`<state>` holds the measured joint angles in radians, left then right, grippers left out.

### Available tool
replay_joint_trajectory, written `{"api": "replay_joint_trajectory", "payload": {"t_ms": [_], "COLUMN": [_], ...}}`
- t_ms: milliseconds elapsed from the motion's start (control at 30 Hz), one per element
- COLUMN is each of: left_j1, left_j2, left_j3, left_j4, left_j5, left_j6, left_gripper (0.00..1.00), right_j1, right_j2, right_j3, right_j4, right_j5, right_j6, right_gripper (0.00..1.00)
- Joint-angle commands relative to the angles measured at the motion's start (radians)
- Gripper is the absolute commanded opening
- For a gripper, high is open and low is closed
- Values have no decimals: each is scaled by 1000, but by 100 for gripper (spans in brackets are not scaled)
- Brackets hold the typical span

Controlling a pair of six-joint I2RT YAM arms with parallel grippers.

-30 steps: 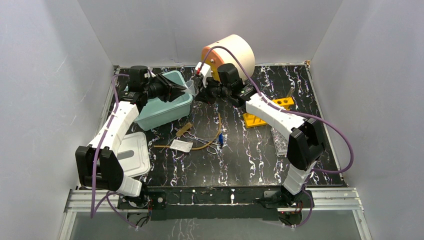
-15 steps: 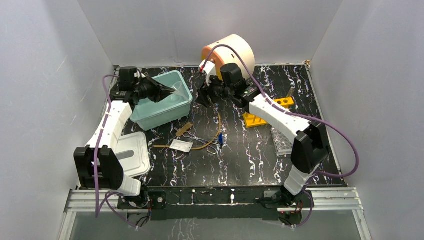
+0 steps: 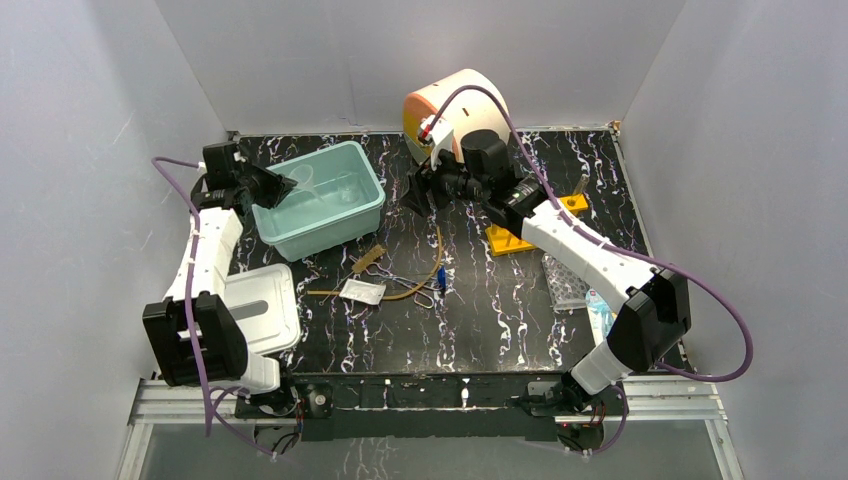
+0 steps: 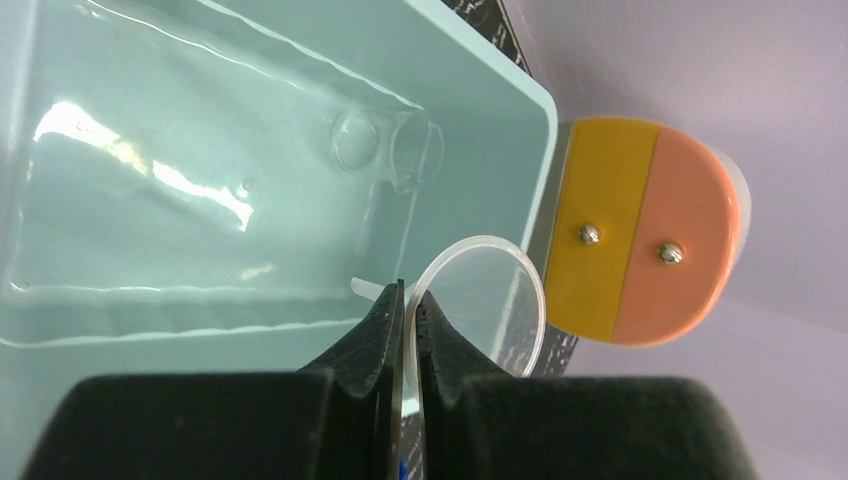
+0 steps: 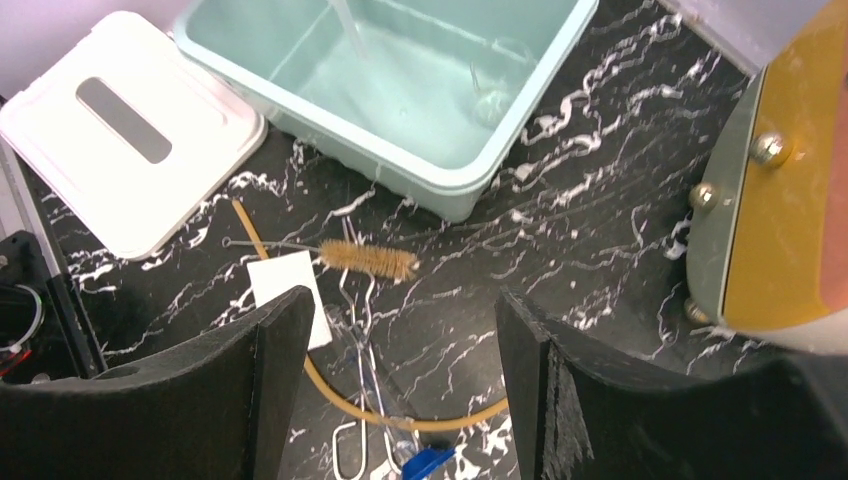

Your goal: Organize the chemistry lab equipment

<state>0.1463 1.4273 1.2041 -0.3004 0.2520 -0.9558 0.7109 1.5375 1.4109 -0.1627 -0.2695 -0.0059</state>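
— How's the left arm (image 3: 205, 255) sitting?
— Stretched up the left side, wrist turned inward. The left claw (image 4: 408, 300) points right, its fingers pinched shut on the rim of the clear glass funnel (image 4: 487, 300).
— And the right arm (image 3: 585, 250)?
— Reaching far forward to the middle, elbow low at the right edge. The right claw (image 5: 402, 305) points left, jaws spread wide, gripping nothing.

The clear glass funnel (image 4: 487, 300) is pinched in the left hand (image 4: 408, 296), up over the teal bin (image 4: 150, 210). Brown brush (image 5: 368, 260), white packet (image 5: 284, 281) and metal forceps (image 5: 358, 335) lie bunched mid-desk (image 3: 500, 325), with the yellow holed rack (image 3: 506, 240) off right.
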Motion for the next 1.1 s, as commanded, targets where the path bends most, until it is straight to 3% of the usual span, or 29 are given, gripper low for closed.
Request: {"api": "replay_joint_trajectory", "payload": {"t_ms": [0,233,500,833,1067], "left_j1": [-6,-47,-132,-170,-169], "left_j2": [-11,103,192,210,234], "left_j3": [-65,-67,-13,-119,-162], "left_j4": [167,252,231,458,537], "left_j5": [-89,-152,-400,-439,-395], "left_j6": [23,3,-6,-25,-57], "left_gripper": [0,0,0,2,13], "right_j1": [-5,-6,-9,-10,-11], "right_j2": [-32,-27,-14,5,5], "right_j3": [-19,-40,-19,12,5], "right_j4": [2,2,-3,-25,-32], "right_j5": [24,41,65,64,70], "right_j6": [31,33,29,21,25], "right_gripper": [75,76,76,77,77]}}
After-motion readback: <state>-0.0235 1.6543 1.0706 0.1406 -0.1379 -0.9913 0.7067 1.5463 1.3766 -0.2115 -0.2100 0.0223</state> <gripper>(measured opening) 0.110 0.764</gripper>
